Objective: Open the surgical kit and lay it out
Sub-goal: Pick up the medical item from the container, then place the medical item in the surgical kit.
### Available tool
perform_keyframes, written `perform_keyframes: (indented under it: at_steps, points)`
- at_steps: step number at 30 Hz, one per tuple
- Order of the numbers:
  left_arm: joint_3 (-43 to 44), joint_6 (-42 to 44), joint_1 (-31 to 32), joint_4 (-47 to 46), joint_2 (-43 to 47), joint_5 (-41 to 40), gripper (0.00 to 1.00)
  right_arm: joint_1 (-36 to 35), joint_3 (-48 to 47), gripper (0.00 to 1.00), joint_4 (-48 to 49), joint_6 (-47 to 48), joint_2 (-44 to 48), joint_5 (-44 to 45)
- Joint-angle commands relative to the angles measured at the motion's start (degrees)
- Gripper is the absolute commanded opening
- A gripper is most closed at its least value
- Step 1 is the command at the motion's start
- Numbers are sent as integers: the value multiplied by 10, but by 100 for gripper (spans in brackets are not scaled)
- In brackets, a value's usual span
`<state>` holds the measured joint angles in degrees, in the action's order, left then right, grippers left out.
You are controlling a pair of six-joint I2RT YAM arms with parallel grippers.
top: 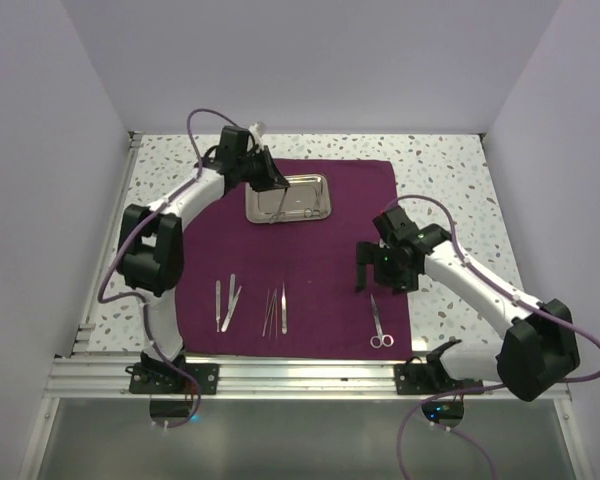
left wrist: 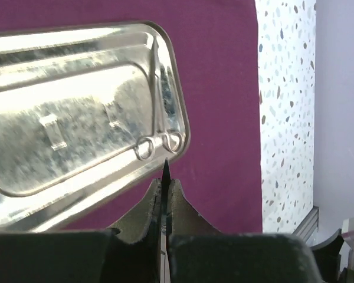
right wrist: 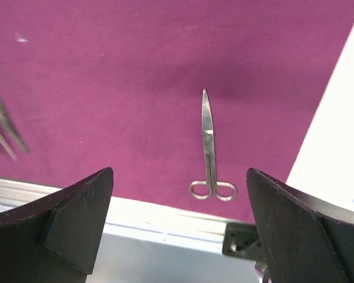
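The dark purple cloth (top: 320,260) lies spread flat on the table. The shiny steel tray (top: 320,208) sits at its far middle, and one ring-handled clamp (left wrist: 163,115) lies along the tray's right wall (left wrist: 76,183). My left gripper (top: 267,185) hovers over the tray and is shut on a thin pointed instrument (left wrist: 165,169) whose tip sticks out past the fingertips (left wrist: 152,191). My right gripper (top: 368,275) is open and empty above ring-handled scissors (top: 380,325), which lie flat on the cloth in the right wrist view (right wrist: 209,147). Its fingers (right wrist: 76,218) are spread wide.
Two tweezers (top: 225,302) and a group of thin instruments (top: 275,312) lie in a row on the near part of the cloth. The speckled tabletop (top: 450,180) shows around the cloth. An aluminium rail (top: 300,372) runs along the near edge. White walls enclose the table.
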<state>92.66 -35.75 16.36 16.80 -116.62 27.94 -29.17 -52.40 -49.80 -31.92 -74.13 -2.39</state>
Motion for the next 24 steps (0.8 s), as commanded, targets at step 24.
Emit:
perform_keyframes:
  at_steps: [24]
  points:
    - [-27,-350,473,84,-30,-350,16,7,-197,98,-290,-53,195,268]
